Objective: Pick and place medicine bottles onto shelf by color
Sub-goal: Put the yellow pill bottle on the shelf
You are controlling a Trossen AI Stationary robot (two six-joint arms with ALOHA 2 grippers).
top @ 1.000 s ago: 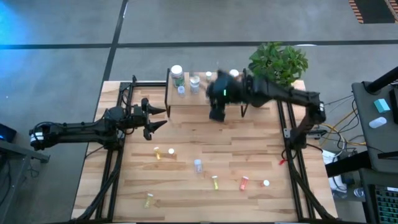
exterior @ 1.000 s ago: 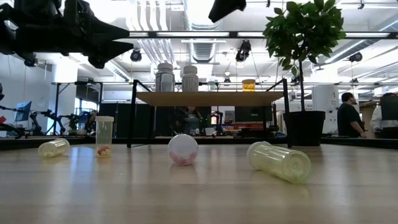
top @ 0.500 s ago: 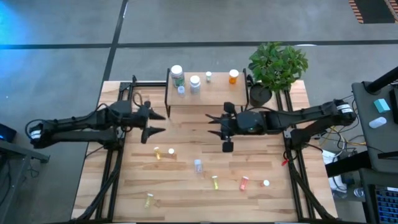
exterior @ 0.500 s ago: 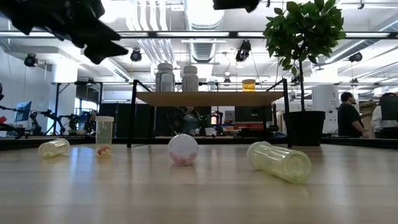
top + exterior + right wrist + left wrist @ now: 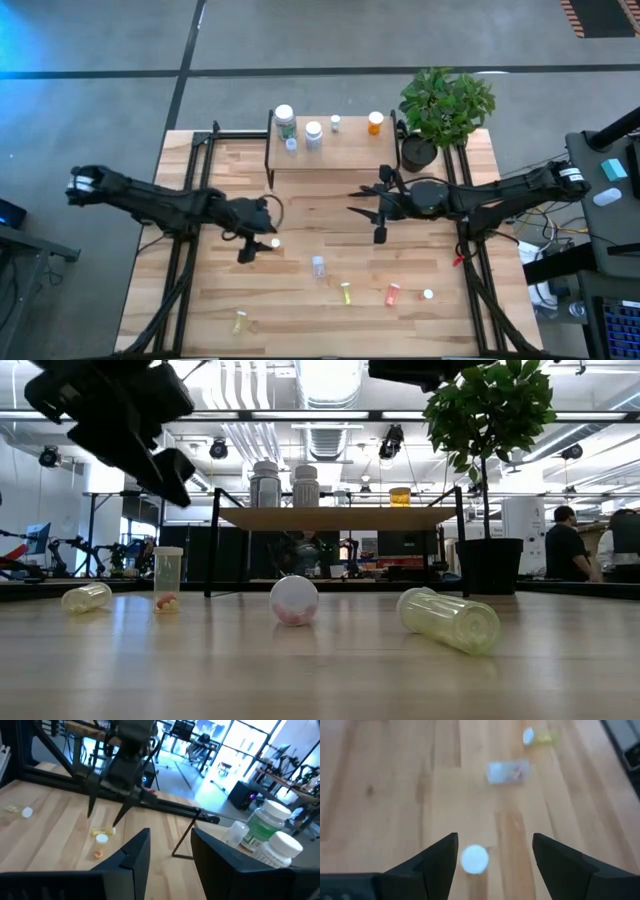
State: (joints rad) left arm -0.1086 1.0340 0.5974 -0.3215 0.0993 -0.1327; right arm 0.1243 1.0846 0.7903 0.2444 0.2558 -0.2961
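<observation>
Five bottles (image 5: 313, 133) upright on shelf (image 5: 350, 155); others (image 5: 345, 292) scattered on table.

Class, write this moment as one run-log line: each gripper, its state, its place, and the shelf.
left gripper: open, above white-capped bottle | right gripper: open, empty, before shelf | shelf: five bottles

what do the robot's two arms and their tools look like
Both arms are dark, slim and jointed, each with a white-tipped far joint. The left tool and right tool each end in two pointed black fingers, flat and wedge-shaped in the wrist views. Cables trail beside the right arm.
</observation>
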